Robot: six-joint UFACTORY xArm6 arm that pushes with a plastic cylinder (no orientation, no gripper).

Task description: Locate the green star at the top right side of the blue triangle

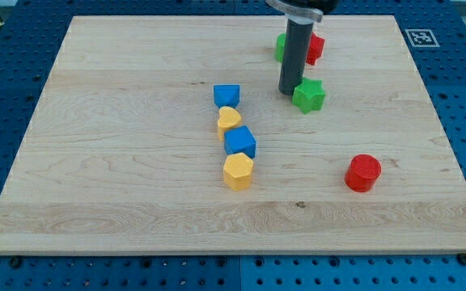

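Note:
The green star (309,95) lies on the wooden board (120,162) right of centre, near the view's top. My tip (289,91) stands right against the star's left side. The blue triangle (227,95) lies to the view's left of the star, about level with it. The rod rises from the tip to the view's top edge.
Below the blue triangle, a yellow heart (229,121), a blue cube (240,142) and a yellow hexagon (238,171) form a line. A red cylinder (363,172) sits at lower right. A green block (281,47) and a red block (315,48) are partly hidden behind the rod.

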